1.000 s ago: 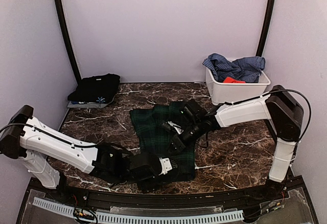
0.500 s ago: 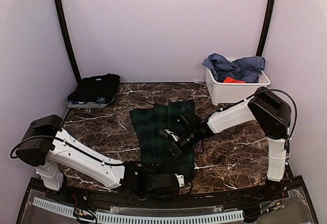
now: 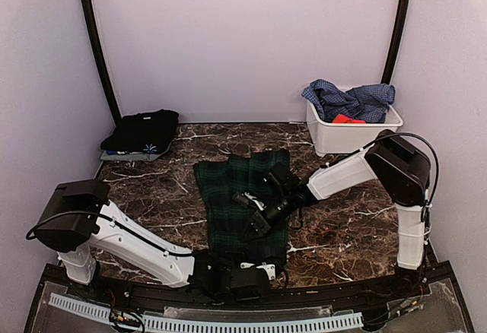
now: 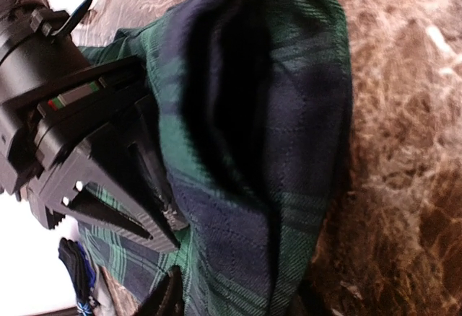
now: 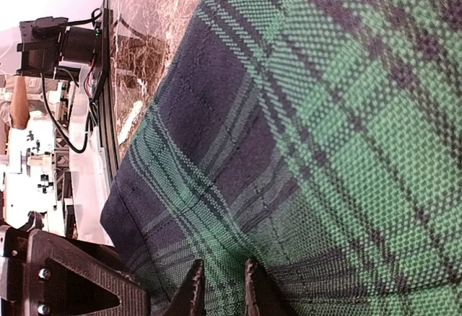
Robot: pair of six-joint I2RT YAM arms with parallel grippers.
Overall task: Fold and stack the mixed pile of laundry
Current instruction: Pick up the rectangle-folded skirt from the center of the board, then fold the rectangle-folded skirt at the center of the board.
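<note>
green-navy plaid garment [image 3: 242,196], fold starting
right gripper [image 5: 221,294] pinches the cloth; left gripper [image 3: 262,270] cannot be read: seat it on the hem, then lift both evenly

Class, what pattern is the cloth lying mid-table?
The cloth is green-navy plaid; right wrist view shows it best.

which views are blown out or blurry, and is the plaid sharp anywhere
Top external: even light, soft shadows, sharp. Left wrist: left edge blown out white, plaid garment near black inside its fold, marble table soft. Right wrist: plaid weave crisp, upper left washed out, fingers dark.
</note>
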